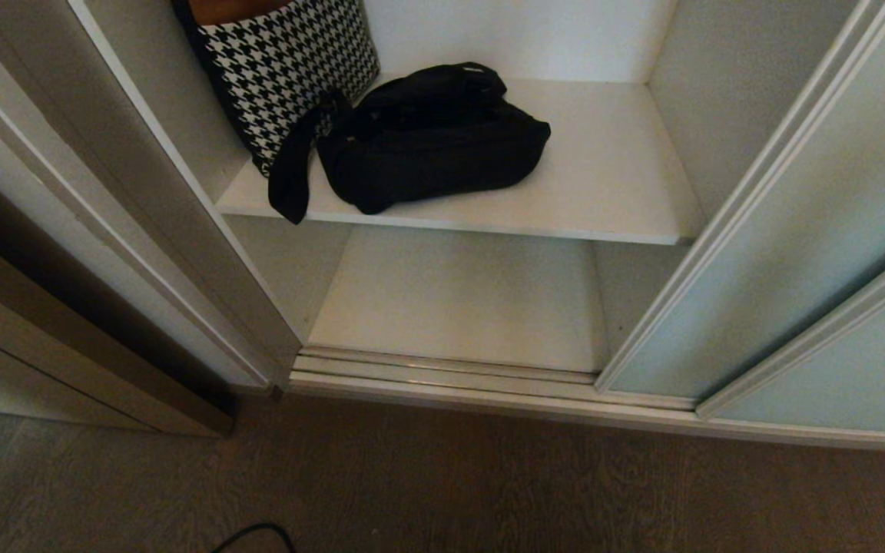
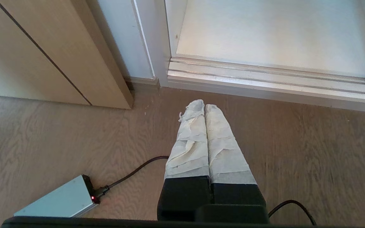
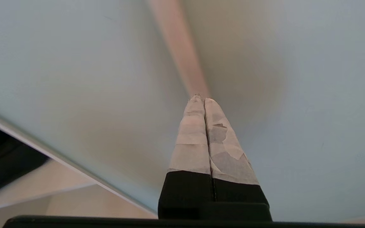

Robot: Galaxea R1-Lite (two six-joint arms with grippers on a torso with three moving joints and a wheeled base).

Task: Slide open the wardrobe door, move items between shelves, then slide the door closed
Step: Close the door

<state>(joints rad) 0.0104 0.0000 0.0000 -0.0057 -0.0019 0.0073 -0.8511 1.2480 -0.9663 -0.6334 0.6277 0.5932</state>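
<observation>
The black fabric bag [image 1: 431,142] looks soft, light and floppy; I would take its bunched top, not the strap [image 1: 293,165]. My right tool [image 3: 204,98] is closed and empty near the sliding wardrobe door [image 3: 74,63]; my left tool [image 2: 204,106] is closed too.

The bag [image 1: 431,138] lies on the upper shelf [image 1: 611,177], door [image 1: 796,230] to its right.

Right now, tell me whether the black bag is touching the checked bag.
Touching. The head view shows the black bag on the upper shelf, its strap end lying against the checked bag with no gap between them.
</observation>
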